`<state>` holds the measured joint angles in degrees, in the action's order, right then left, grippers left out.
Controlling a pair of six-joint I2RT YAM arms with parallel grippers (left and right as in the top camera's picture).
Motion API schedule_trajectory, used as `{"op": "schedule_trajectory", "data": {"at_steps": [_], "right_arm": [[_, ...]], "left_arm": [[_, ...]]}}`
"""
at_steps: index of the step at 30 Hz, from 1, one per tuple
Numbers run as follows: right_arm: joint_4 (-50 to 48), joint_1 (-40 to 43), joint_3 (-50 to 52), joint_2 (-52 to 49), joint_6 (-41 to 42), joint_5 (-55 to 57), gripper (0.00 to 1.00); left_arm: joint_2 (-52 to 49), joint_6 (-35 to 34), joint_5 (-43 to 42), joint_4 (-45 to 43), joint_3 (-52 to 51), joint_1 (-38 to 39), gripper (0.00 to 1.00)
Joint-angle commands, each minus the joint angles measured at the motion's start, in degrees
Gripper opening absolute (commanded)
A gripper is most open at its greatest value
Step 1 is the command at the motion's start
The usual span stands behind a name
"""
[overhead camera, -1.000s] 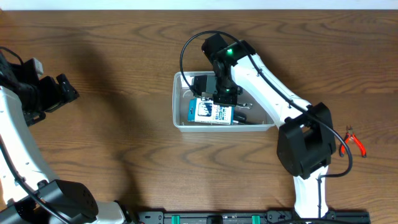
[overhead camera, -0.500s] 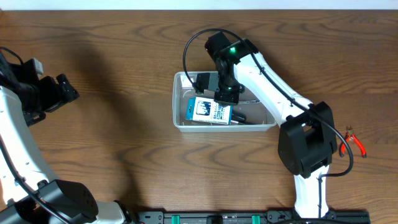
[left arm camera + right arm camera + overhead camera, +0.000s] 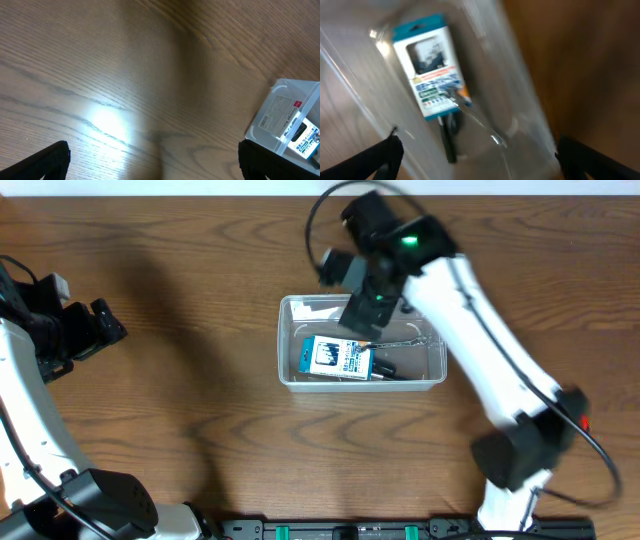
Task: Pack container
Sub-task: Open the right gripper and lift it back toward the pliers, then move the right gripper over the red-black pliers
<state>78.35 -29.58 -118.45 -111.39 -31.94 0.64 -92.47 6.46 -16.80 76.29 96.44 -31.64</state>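
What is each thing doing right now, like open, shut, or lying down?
container, upright on the table, holding two things.
blue and white box, lying flat inside the container.
black item, lying in the container by the box.
right hand, open and empty, above the container.
left hand, open and empty, over the table.

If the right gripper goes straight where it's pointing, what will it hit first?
Probably the floor of the clear container, right beside the blue and white box, though blur hides depth.

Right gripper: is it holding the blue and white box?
No, the right gripper has its jaws wide apart, and the box lies loose in the container.
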Motion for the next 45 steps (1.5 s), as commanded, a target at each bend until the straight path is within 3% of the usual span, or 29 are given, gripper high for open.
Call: {"op": "schedule_trajectory", "data": {"at_steps": [1,8,14,18,23,30,37,42,45], "right_arm": [[1.5,2.4,-1.9,8.4,11.3,6.8,0.99],[8.5,11.3,-1.9,20.2,32.7,8.9,0.99],[19.0,20.7,-1.7,27.0,56.3,22.9,0.99],[18.9,25.1,-0.1,32.1,64.2,19.8,0.99],[18.9,27.7,2.6,36.0,62.6,16.5,0.99],[15.6,32.7,25.7,40.0,73.0,21.6,0.99],[3.4,40.2,43.6,39.4,70.1,21.4,0.99],[-8.6,46.3,49.2,39.1,50.3,8.8,0.99],[-8.6,50.0,49.3,37.4,38.1,-3.6,0.99]], "left_arm": [[0.0,0.8,-0.5,0.2,0.1,-0.2,0.98],[0.0,0.8,-0.5,0.1,0.1,-0.2,0.98],[0.0,0.8,-0.5,0.1,0.1,-0.2,0.98],[0.0,0.8,-0.5,0.2,0.1,-0.2,0.98],[0.0,0.8,-0.5,0.2,0.1,-0.2,0.98],[0.0,0.8,-0.5,0.1,0.1,-0.2,0.98],[0.0,0.8,-0.5,0.2,0.1,-0.2,0.98],[0.0,0.8,-0.5,0.1,0.1,-0.2,0.98],[0.0,0.8,-0.5,0.1,0.1,-0.2,0.98]]}}
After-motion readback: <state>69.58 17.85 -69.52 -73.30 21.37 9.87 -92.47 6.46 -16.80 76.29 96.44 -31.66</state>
